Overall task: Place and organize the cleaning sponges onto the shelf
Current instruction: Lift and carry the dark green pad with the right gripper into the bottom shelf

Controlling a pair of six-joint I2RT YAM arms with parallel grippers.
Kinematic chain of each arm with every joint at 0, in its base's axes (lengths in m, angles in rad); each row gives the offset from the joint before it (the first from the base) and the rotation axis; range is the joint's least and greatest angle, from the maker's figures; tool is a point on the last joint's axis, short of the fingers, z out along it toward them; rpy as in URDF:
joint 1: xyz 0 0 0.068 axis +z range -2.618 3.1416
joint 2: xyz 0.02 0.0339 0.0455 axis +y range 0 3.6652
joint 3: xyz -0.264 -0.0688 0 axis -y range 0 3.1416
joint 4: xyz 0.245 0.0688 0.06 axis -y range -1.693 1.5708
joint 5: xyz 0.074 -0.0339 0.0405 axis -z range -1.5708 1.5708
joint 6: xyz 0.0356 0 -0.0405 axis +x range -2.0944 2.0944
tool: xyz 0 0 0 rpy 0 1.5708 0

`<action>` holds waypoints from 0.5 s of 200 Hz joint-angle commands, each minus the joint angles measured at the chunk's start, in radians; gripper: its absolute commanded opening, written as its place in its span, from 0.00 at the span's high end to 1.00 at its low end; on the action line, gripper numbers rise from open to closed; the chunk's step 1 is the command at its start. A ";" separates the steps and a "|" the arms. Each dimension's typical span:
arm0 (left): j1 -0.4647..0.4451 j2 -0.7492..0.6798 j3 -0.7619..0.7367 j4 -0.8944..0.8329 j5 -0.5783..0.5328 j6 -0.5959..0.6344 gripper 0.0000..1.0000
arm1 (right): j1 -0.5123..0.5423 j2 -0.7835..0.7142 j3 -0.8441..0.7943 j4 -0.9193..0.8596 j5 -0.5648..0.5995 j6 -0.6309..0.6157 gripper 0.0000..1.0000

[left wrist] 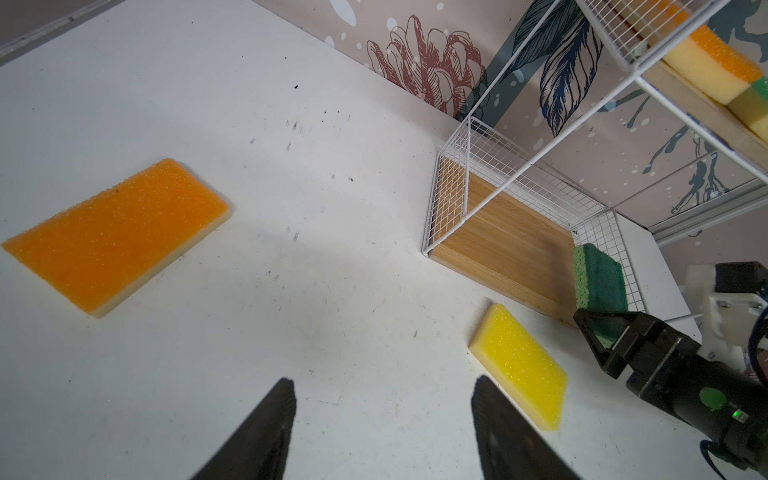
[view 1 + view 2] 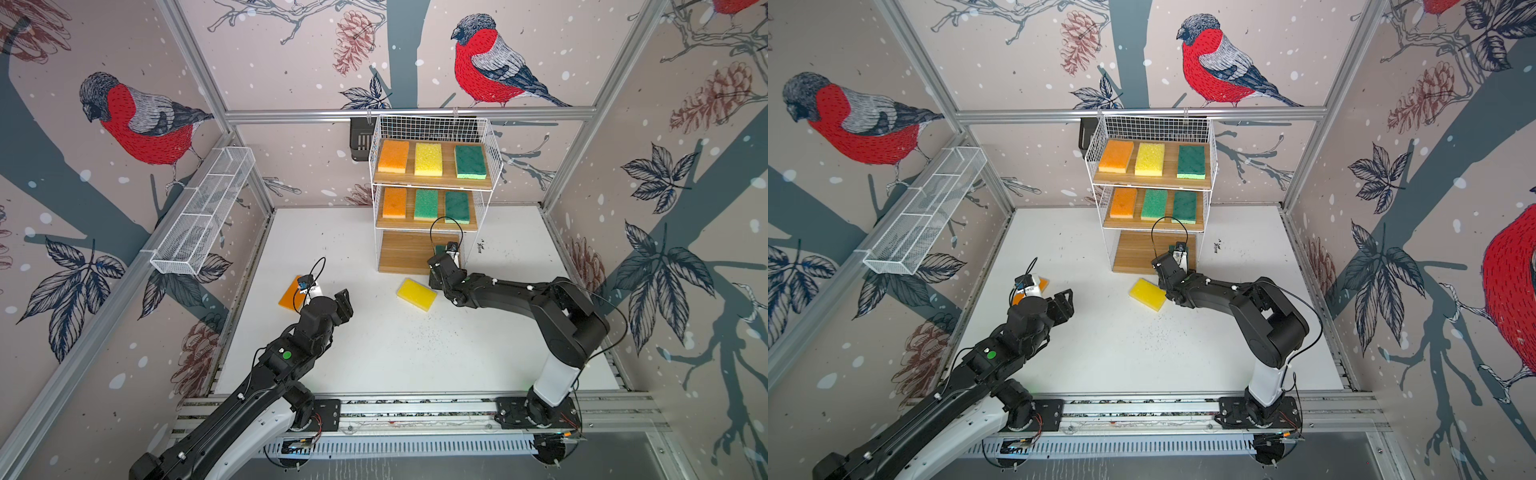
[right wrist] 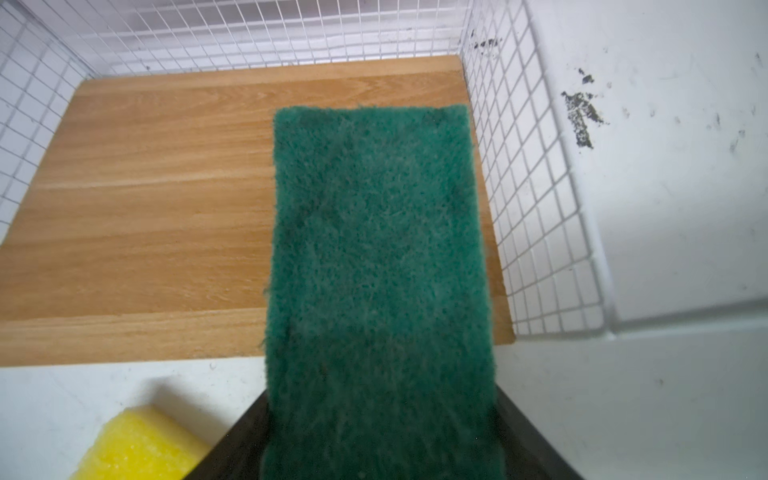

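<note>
Walled on three sides with pale pink wallpaper panels (image 2: 291, 62) printed with red-breasted birds, pine cones and blue-grey branches. Framed by silver aluminium bars (image 2: 407, 113), one crossing at 12 o'clock. Floored with scuffed white tabletop (image 2: 395, 353), speckled with dark crumbs. At 10 o'clock, long white wire-mesh trough (image 2: 203, 212); at 12, small black slotted basket (image 2: 360, 139). Evenly lit.

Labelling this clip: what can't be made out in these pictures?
- Loose flat orange foam sponge: top views, partly under the left wrist camera.
- Right gripper: right wrist view, fingers mostly covered by its dark green scouring sponge.
- Small black slotted basket: top views, half hidden behind the white wire-grid shelf.
</note>
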State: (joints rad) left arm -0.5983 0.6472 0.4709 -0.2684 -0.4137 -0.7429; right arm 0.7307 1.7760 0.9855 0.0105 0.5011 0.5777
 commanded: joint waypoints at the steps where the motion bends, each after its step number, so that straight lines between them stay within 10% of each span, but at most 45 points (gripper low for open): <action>1: 0.000 0.004 -0.005 0.042 -0.016 0.012 0.32 | -0.009 0.008 0.003 0.060 0.030 -0.011 0.30; 100: 0.000 0.055 -0.003 0.085 -0.022 0.035 0.32 | -0.036 0.105 0.071 0.080 0.027 -0.051 0.30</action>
State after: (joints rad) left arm -0.5983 0.6926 0.4652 -0.2264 -0.4229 -0.7296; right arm 0.7002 1.8610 1.0363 0.0666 0.5079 0.5468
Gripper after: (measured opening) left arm 0.682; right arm 0.702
